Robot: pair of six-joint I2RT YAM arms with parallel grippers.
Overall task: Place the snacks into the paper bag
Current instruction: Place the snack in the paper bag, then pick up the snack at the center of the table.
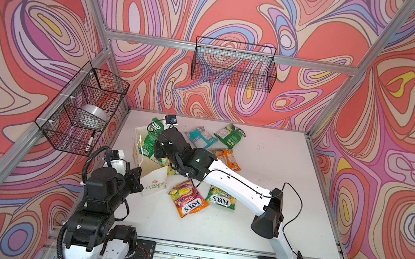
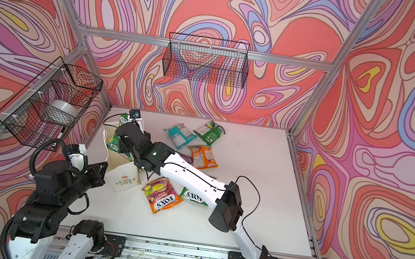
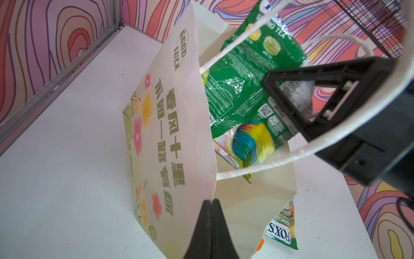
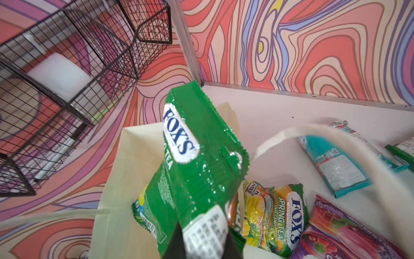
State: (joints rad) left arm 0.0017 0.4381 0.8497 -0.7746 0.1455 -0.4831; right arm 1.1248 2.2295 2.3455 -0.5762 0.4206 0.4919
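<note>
The white paper bag (image 1: 155, 183) (image 2: 123, 179) stands open at the table's left. My left gripper (image 1: 140, 181) (image 3: 211, 200) is shut on its near rim. Over the bag's mouth my right gripper (image 1: 155, 143) (image 4: 203, 228) is shut on a green FOX'S packet (image 4: 197, 143) (image 3: 242, 74), which hangs partly inside. A yellow-green packet (image 4: 273, 215) lies against the bag's side. On the table lie other snacks: an orange fruits packet (image 1: 188, 202), a green one (image 1: 221, 197), an orange one (image 1: 228, 159), a teal one (image 1: 199, 136) and a purple one (image 2: 186, 158).
A black wire basket (image 1: 84, 109) with a tape roll and a marker hangs on the left wall close to the bag. Another wire basket (image 1: 234, 64) hangs on the back wall. Aluminium frame rails border the white table (image 1: 273, 201).
</note>
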